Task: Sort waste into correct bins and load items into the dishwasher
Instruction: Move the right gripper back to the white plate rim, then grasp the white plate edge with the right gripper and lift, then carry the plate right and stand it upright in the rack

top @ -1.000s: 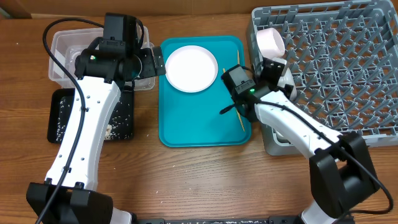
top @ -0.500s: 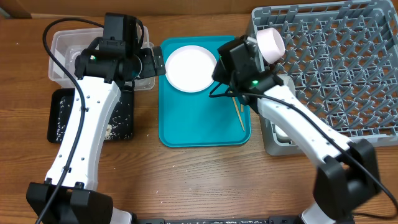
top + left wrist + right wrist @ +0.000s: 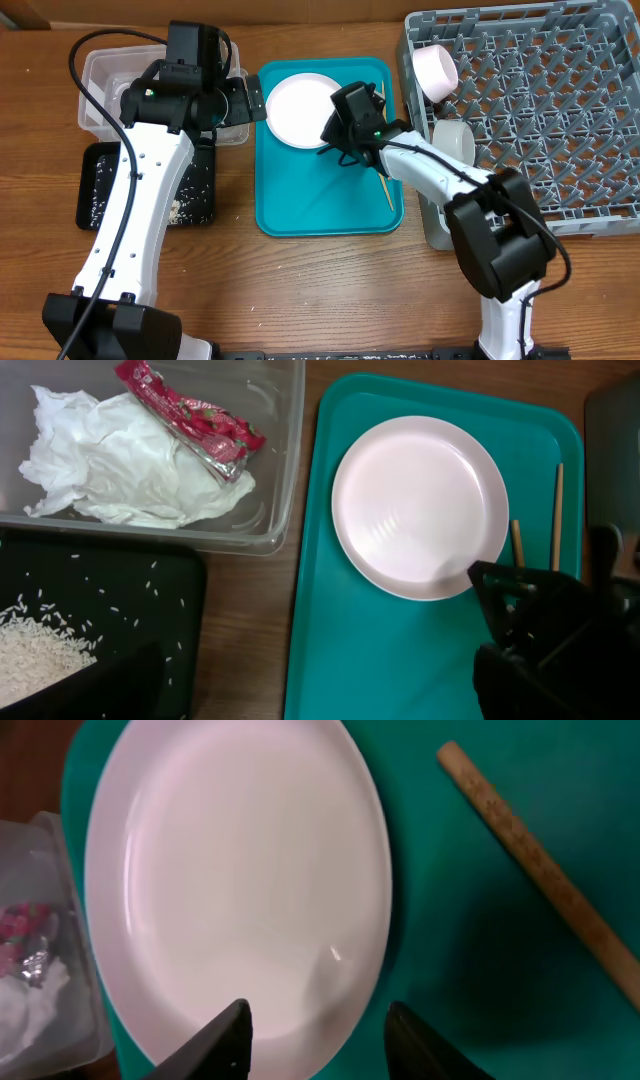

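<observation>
The round pale-pink plate (image 3: pixel 300 108) lies at the back of the teal tray (image 3: pixel 320 205); it also shows in the left wrist view (image 3: pixel 420 505) and the right wrist view (image 3: pixel 240 890). My right gripper (image 3: pixel 338 133) is open and empty, and its fingertips (image 3: pixel 320 1015) straddle the plate's near right rim. Two wooden chopsticks (image 3: pixel 557 510) lie on the tray to the right of the plate; one shows close up (image 3: pixel 540 870). My left gripper (image 3: pixel 252 98) hangs open and empty over the gap between the clear tub (image 3: pixel 100 70) and the tray.
The clear tub holds a white tissue (image 3: pixel 110 460) and a red wrapper (image 3: pixel 190 420). The black tray (image 3: pixel 100 190) holds rice (image 3: pixel 30 650). The grey dish rack (image 3: pixel 540 100) at the right holds a pink bowl on its side (image 3: pixel 435 68) and a pale bowl (image 3: pixel 452 140).
My right gripper has swung left from the dish rack's edge across the teal tray to the plate's rim. The left arm has not moved.
</observation>
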### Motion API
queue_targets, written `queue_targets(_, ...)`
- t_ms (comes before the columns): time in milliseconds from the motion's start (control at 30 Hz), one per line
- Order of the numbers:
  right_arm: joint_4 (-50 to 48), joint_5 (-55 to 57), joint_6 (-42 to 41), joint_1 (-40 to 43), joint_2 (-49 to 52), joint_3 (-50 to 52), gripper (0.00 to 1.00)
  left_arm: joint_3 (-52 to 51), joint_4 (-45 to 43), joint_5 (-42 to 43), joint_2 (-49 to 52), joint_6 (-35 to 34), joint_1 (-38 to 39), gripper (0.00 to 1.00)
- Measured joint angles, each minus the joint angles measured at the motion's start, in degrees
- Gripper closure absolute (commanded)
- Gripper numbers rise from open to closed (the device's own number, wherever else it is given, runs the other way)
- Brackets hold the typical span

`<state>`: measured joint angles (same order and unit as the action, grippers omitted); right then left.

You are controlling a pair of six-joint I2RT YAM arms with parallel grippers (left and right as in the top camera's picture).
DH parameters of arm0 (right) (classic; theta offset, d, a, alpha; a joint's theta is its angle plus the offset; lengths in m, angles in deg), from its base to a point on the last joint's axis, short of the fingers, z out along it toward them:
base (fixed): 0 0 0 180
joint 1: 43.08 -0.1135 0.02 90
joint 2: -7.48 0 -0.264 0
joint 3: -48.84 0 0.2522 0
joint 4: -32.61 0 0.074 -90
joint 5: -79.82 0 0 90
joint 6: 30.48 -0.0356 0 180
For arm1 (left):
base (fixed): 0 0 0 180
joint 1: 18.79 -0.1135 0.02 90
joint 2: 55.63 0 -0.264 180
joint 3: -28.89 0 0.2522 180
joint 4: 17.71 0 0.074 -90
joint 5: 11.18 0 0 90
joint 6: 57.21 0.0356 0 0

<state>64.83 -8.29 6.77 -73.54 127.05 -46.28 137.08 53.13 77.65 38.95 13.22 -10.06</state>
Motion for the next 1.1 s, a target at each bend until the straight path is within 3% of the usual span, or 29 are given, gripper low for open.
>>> queue_targets(67,-0.5,-0.2,-0.5,0.0,1.2,0.0,0.62,0.0,0.0,0.0,0.0,0.0,0.0,0.0)
queue_targets(167,-0.5,-0.4,-1.1,0.0,2.4,0.0,0.78,0.0,0.0,0.0,0.0,0.0,0.0,0.0)
queue_targets(300,-0.9,-0.6,-2.4,0.0,3.0,0.0,0.85,0.0,0.0,0.0,0.0,0.0,0.0,0.0)
queue_targets(367,-0.7,-0.6,-2.5,0.0,3.3,0.0,0.96,0.0,0.0,0.0,0.0,0.0,0.0,0.0)
queue_targets(633,1.8,-3.1,-1.7,0.3,3.5,-0.9,0.96,0.0,0.0,0.0,0.0,0.0,0.0,0.0)
queue_targets(800,10.4,-3.5,6.2,2.8,1.5,-4.2,0.96,0.0,0.0,0.0,0.0,0.0,0.0,0.0)
queue_targets(933,16.8,5.0,13.3,5.2,-6.3,-7.4,0.96,0.0,0.0,0.0,0.0,0.0,0.0,0.0)
queue_targets(1100,17.0,22.0,23.7,8.5,-21.4,-11.2,0.96,0.0,0.0,0.0,0.0,0.0,0.0,0.0)
